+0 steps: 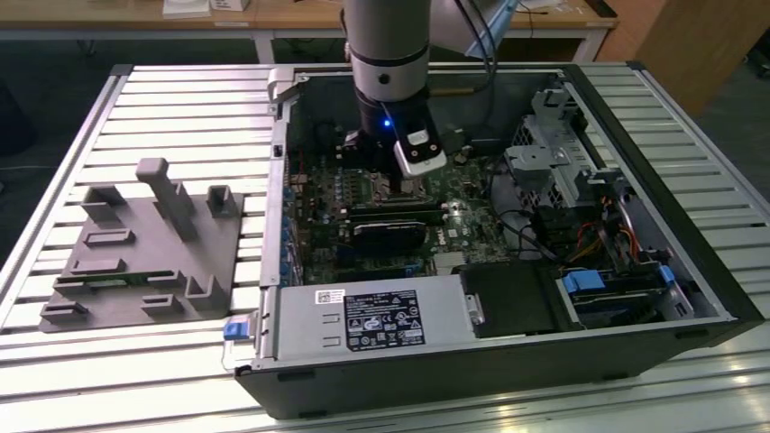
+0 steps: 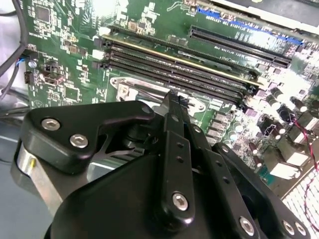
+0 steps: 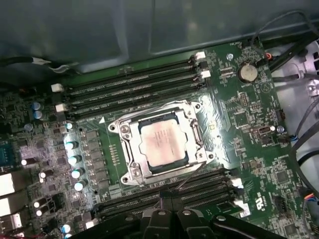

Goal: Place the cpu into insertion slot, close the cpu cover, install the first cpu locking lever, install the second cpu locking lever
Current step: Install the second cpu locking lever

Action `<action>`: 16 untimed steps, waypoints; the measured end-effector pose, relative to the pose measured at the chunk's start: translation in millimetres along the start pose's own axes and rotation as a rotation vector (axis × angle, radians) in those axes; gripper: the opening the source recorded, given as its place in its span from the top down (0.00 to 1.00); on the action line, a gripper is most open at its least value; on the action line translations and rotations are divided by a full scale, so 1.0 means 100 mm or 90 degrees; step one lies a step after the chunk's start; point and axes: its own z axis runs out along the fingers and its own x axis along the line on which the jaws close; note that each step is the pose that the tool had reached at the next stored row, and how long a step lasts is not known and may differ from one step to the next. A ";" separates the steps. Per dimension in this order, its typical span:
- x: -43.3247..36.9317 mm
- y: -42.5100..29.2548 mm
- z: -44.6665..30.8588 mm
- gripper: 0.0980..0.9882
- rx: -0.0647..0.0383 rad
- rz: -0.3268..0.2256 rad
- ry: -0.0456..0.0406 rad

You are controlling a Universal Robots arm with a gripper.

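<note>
On the exterior view's left, a grey moulded fixture block with upright posts and pockets (image 1: 144, 248) lies on the ribbed silvery metal tabletop (image 1: 180, 99). To its right stands an open black computer case (image 1: 673, 271), laid on its side, with a green motherboard (image 1: 361, 216) exposed inside it. A silver power supply box with a black label (image 1: 373, 316) sits along the near edge of the case, and a bundle of coloured cables and blue-tabbed drive bays (image 1: 601, 280) fills the exterior view's right end.

The grey robot arm (image 1: 385, 45) reaches straight down into the case, and its black claw (image 1: 398, 185) hangs low over the middle of the board, just above the socket area.

In the first wrist view, the small flat square cpu with a pale silver-beige top (image 3: 162, 143) lies seated in the square insertion slot with its silvery metal rim (image 3: 125, 128). The thin metal cpu cover frame (image 3: 197, 134) lies flat around the chip, whose top shows through its window. Long black memory slots (image 3: 134, 89) run on both sides of the socket. A row of small shiny cylindrical capacitors (image 3: 74, 159) stands beside the socket, and a round silver coin battery (image 3: 247, 72) sits well apart from it.

In the second wrist view, the claw (image 2: 174, 102) has its black fingers (image 2: 177, 149) drawn narrow, nearly together, holding nothing, with its tip just above the socket's rim.
</note>
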 end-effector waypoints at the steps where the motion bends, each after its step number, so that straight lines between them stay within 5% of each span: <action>1: -0.001 -0.017 0.001 0.99 -0.006 0.001 0.0016; 12: 0.000 -0.249 0.049 0.99 -0.042 0.005 0.0113; 15: 0.019 -0.266 0.056 0.99 -0.062 0.006 0.0168; 16: 0.019 -0.268 0.056 0.99 -0.063 0.005 0.0171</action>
